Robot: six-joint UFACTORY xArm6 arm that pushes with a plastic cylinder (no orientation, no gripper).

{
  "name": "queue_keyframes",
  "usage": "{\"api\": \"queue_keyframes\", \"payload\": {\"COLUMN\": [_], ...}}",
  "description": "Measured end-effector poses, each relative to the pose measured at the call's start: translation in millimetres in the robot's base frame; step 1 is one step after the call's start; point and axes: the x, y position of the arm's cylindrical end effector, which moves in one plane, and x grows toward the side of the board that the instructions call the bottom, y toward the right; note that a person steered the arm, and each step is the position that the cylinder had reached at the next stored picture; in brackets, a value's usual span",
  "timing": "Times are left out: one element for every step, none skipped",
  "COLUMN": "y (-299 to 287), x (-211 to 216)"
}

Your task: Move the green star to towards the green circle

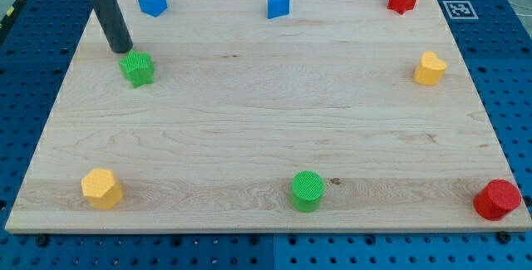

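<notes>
The wooden tabletop (249,112) is seen from above. No jaws are fitted. My tip (123,51) is placed just above-left of the green star (137,69), near the view's upper left. The green circle (307,191) sits well apart, bottom centre.

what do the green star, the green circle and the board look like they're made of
Green star and green circle: likely matte plastic, perhaps 3D-printed; the circle's top shows fine ridges. Board: pale wood with visible grain and a small knot, smooth low-sheen finish.
</notes>
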Motion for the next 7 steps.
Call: {"api": "queue_keyframes", "payload": {"y": [-1.2, -1.4, -1.5, -0.5, 24.1, 42.5, 42.7], "x": [2.2, 17.2, 34.3, 40.5, 43.3, 45.3, 45.3]}}
